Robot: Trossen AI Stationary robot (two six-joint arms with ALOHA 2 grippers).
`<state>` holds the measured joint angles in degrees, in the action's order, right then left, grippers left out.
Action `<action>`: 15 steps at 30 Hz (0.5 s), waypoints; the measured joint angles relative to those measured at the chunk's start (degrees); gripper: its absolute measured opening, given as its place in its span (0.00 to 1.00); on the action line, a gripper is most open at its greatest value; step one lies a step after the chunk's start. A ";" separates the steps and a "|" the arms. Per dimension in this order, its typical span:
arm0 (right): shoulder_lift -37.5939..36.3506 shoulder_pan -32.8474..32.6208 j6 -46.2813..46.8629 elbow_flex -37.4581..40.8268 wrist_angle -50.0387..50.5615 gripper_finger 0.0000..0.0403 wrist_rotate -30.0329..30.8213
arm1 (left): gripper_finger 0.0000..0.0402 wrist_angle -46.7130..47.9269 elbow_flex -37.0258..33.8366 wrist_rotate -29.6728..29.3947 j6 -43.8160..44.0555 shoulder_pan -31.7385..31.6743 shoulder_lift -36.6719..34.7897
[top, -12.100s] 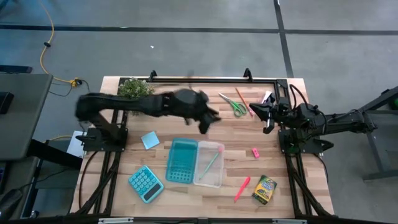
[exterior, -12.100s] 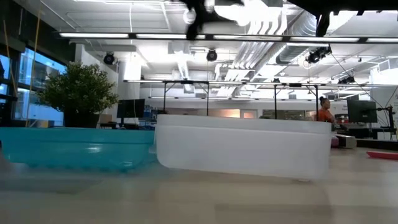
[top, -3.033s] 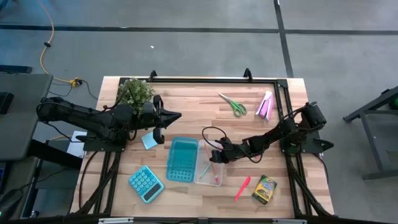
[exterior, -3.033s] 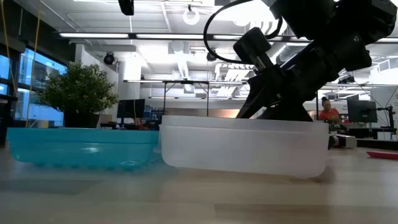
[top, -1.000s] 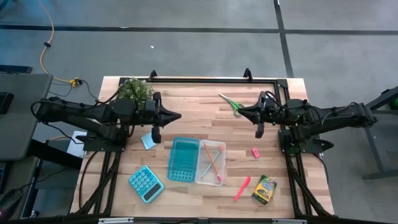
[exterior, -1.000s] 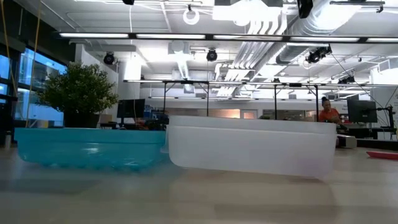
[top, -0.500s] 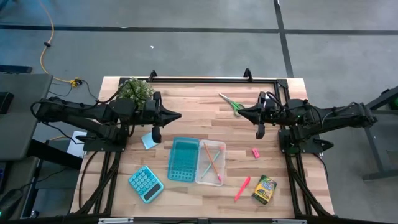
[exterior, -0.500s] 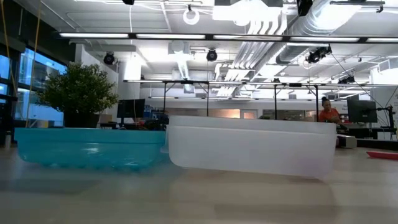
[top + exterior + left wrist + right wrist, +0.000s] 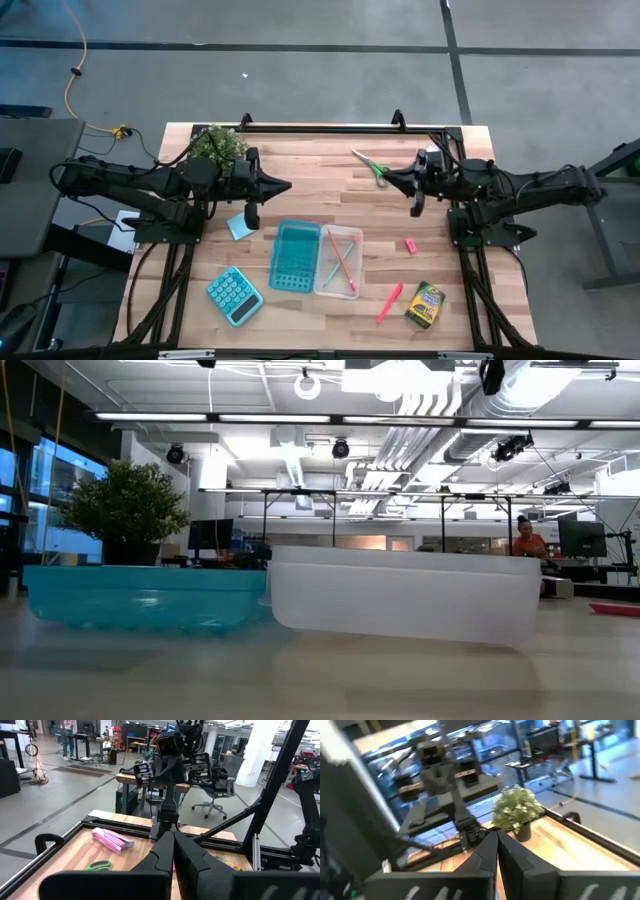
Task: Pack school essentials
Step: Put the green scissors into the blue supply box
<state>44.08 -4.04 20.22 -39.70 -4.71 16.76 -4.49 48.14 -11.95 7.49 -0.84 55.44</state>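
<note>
Right gripper [image 9: 387, 181] raised over the far right of the worktop [image 9: 300, 175], jaws pressed together, holding nothing. Left gripper [image 9: 288, 185] waiting at the far left, jaws likewise closed and empty, just beside the potted plant [image 9: 218, 144].

Green-handled scissors [image 9: 373, 167] lying just beyond the right jaws' tips, toward the far rail. Two pencils [image 9: 343, 262] already inside the clear tray [image 9: 338, 262], well nearer the front than either pair of jaws. Teal tray [image 9: 294, 257] touching it on the left. Pink eraser [image 9: 410, 245], pink marker [image 9: 389, 302] and crayon box [image 9: 425, 304] well apart from the right jaws, toward the front right. Blue note pad [image 9: 240, 225] just under the left arm's wrist.

Likely risks: closed jaws coming down on the scissors and only pushing them; flat, thin handles slipping from a shallow pinch; scissors sliding against the black frame rail [image 9: 330, 127] behind them.

Plenty of bare wood between the two grippers; tight only along the far rail and right post.
</note>
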 joint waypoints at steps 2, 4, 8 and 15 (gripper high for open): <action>1.00 1.82 3.79 0.00 0.15 0.02 0.99 | 0.00 -0.01 -0.02 -0.82 0.00 0.00 0.00; 2.65 4.68 7.08 -0.61 2.51 0.04 0.29 | 0.00 -0.02 -0.02 -1.42 0.00 0.00 0.00; 8.67 10.95 8.10 -6.25 16.98 0.15 -5.79 | 0.00 -0.02 -0.02 -1.97 0.54 0.00 0.00; 24.97 22.07 9.68 -17.69 45.52 0.44 -9.42 | 0.00 -0.02 -0.02 -1.97 1.51 0.02 0.00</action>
<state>69.05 18.03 29.90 -57.39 40.81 7.34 -4.51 48.12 -13.91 8.99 -0.82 55.44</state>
